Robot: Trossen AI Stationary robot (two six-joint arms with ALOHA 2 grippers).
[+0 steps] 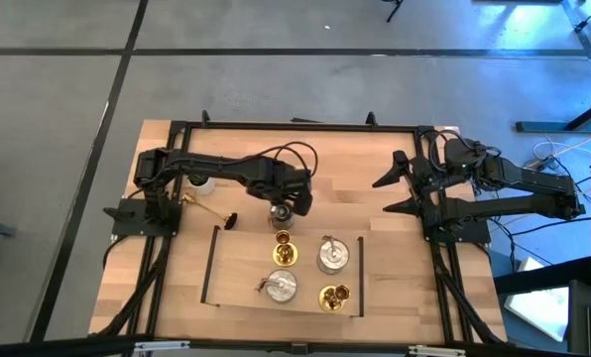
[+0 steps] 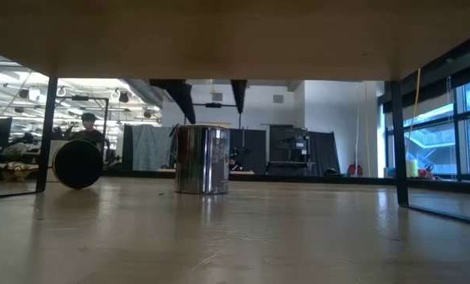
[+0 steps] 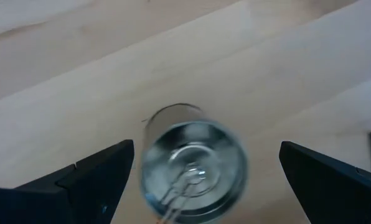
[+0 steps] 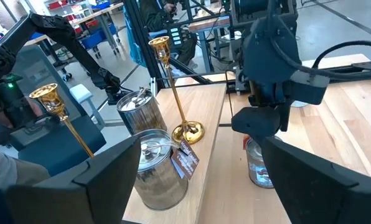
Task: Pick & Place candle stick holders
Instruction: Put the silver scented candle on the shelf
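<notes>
Six candle stick holders show in the high view, three silver-grey and three gold brass, on a pale wooden table (image 1: 177, 288).

Left gripper (image 1: 288, 205): reaches from the left side toward the table's middle and hangs directly over one squat silver holder (image 1: 279, 215). In the left wrist view its two dark fingers (image 3: 92, 177) stand spread wide, one on either side of this holder (image 3: 193, 165) and clear of it; nothing is pinched. The low view shows the same holder (image 2: 202, 159) standing upright on the table with the finger tips above its rim.

Wooden shelf (image 1: 208, 266): a raised board with black metal legs on the near half of the table. On top of it stand a gold brass holder (image 1: 285, 248) at far left, a silver holder (image 1: 332, 255) at far right, another silver holder (image 1: 278, 287) at near left, and a second brass holder (image 1: 335, 296) at near right.

Third brass holder (image 1: 208, 209): lies on its side off the shelf, near the left arm's base, its round dark-looking base (image 1: 231, 220) pointing toward the shelf.

Right gripper (image 1: 395, 183): waits at the right side of the table, well apart from the holders, fingers spread and empty.
</notes>
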